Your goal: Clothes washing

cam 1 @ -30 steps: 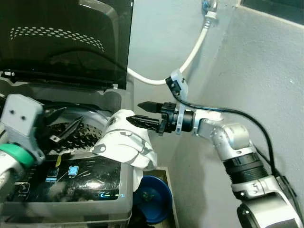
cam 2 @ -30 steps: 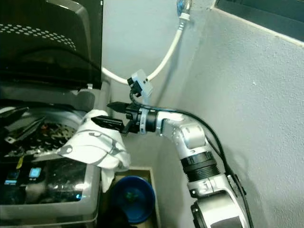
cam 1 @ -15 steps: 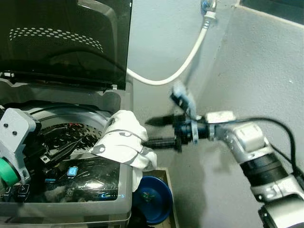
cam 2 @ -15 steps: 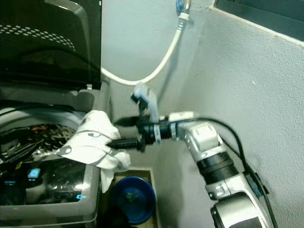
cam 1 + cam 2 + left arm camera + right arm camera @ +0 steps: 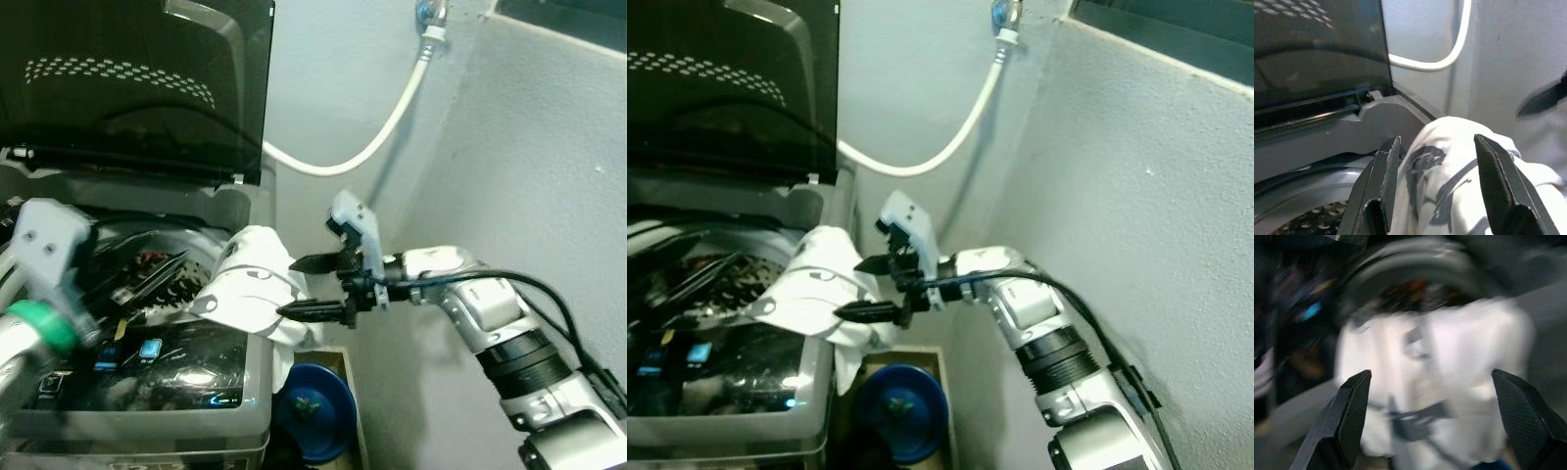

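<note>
Hanging over the right edge of the washing machine, the white cloth was half in and half out. Part of it lay on the rim by the round tub, and part drooped down the outside, above a blue bucket on the floor. The machine's dark lid stood up and open. A white hose ran along the wall behind.

Your right gripper was on the right of the cloth, pointing at it. Its two black fingers were spread wide apart, one above the other, with the tips just at the cloth's edge. It was not holding anything yet. Its own wrist view was blurry, but the cloth sat between the two fingers there.

Your left gripper was on the left, over the tub. Its fingers were spread apart too, and empty, and they pointed at the cloth from the other side.

It looked like you were on the step of getting the clothes into the tub. The next move would likely be to close the right fingers on the cloth, lift it off the rim, and carry it left over the tub. You would need a good hold on it, or it could slip down toward the bucket.
</note>
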### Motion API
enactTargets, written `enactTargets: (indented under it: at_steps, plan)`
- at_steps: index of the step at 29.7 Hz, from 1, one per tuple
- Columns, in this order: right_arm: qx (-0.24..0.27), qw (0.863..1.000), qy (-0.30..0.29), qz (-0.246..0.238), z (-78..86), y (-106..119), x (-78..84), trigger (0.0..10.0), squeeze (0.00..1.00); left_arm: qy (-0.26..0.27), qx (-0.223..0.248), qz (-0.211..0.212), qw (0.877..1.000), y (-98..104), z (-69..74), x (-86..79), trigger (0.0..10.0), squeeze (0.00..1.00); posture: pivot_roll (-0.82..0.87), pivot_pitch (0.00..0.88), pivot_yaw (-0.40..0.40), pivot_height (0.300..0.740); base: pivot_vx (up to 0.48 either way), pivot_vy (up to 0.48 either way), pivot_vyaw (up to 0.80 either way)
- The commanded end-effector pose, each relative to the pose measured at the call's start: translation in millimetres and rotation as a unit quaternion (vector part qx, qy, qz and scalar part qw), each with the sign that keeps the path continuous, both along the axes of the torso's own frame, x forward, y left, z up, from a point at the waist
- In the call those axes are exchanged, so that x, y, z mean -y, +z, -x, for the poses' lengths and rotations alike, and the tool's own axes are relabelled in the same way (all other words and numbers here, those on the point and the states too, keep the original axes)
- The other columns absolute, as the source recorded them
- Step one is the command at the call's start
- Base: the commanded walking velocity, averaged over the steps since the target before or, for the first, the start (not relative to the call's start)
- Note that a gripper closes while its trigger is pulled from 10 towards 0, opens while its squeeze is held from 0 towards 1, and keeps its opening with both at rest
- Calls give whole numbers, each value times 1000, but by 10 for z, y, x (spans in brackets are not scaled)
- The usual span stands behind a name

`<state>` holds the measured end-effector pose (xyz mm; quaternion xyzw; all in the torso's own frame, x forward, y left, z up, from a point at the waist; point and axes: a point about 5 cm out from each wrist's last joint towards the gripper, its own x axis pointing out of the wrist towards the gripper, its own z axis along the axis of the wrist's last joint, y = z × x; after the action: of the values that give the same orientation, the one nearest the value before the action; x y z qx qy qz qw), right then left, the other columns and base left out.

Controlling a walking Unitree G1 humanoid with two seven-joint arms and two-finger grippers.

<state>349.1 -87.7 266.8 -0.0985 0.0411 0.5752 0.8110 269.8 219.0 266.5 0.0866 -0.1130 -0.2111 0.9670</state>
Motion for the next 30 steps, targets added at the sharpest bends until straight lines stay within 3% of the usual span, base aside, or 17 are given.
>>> enactTargets:
  at_steps: [1, 2, 5, 8, 13, 19, 20, 25, 27, 30]
  plan:
    - [14, 998, -48, -28, -61, 100, 115, 10000, 0, 16, -33, -11, 999, -121, -127, 52, 10000, 239, 33, 41, -92, 740, 0, 0, 0]
    - [16, 997, -70, -39, -80, 117, 152, 10000, 0, 31, -46, -16, 998, -152, -211, 69, 10000, 1000, 30, 41, -88, 740, 0, 0, 0]
    - [19, 993, -110, -47, -108, 111, 228, 10000, 0, 27, -73, -12, 997, -182, -362, 160, 10000, 1000, 17, 43, -72, 740, 0, 0, 0]
    - [17, 991, -124, -50, -115, 102, 259, 10000, 0, 29, -81, -14, 996, -183, -419, 194, 10000, 1000, 17, 43, -72, 740, 0, 0, 0]
    - [17, 984, -170, -57, -118, 93, 384, 10000, 0, 1, -94, -7, 996, -28, -615, 349, 10000, 1000, 9, 46, -56, 740, 0, 0, 0]
    - [20, 981, -180, -62, -99, 104, 405, 10000, 0, -35, -94, 0, 995, 54, -633, 440, 10000, 1000, 7, 52, -38, 740, 0, 0, 0]
    - [21, 981, -180, -63, -91, 107, 399, 10000, 0, -42, -109, 6, 993, 35, -629, 452, 10000, 0, 9, 52, -41, 740, 0, 0, 0]
    - [24, 982, -176, -62, -74, 104, 381, 10000, 0, -52, -142, 12, 988, -36, -610, 472, 10000, 0, 13, 51, -44, 740, 0, 0, 0]
    - [25, 983, -173, -61, -60, 95, 346, 10000, 0, -55, -184, -9, 981, -183, -580, 495, 10000, 0, 14, 48, -43, 740, 0, 0, 0]
    - [25, 983, -173, -60, -50, 91, 324, 10000, 0, -56, -201, -33, 977, -258, -570, 499, 10000, 0, 16, 48, -42, 740, 0, 0, 0]
